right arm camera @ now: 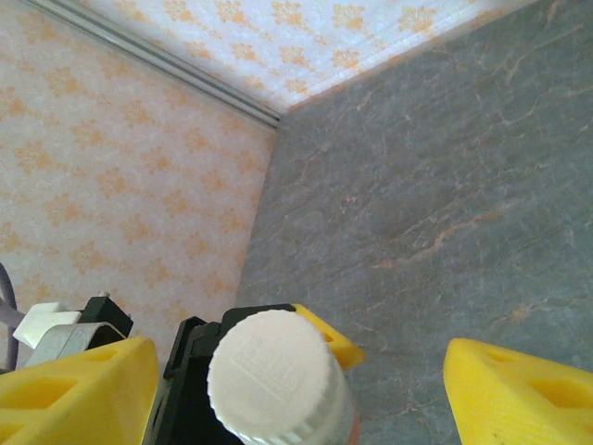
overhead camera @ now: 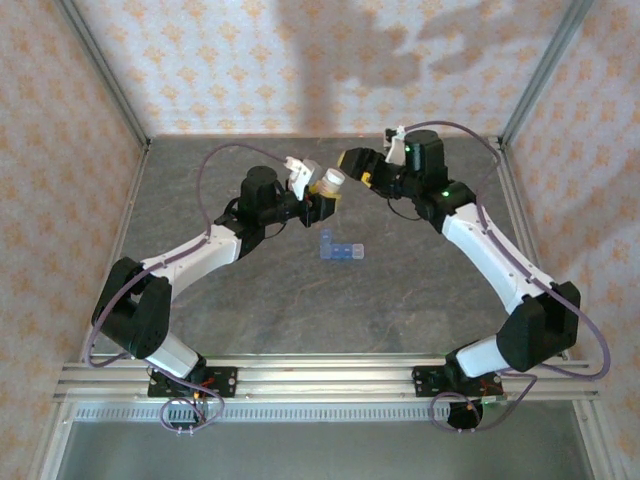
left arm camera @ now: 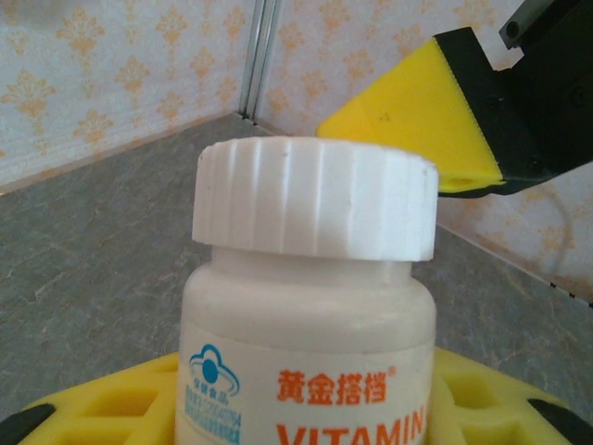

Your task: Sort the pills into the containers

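Yellow left fingers clamp one white bottle. The right fingers are spread wide just short of its cap. One blue container strip sits mid tabletop.

Top external: fixed high above the near edge, tilted down and forward across the whole bench toward the far patterned wall. Distant enough to take in the left gripper, the right gripper and the blue containers mid-bench.

Left wrist: set very near and about level with the white bottle, facing its side. Wall corner behind, one yellow finger of the right gripper at upper right.

Right wrist: looking slantwise at the cap end of the same bottle from close by, bench and wall corner beyond.

Common to all three: that bottle, plus bench and walls.
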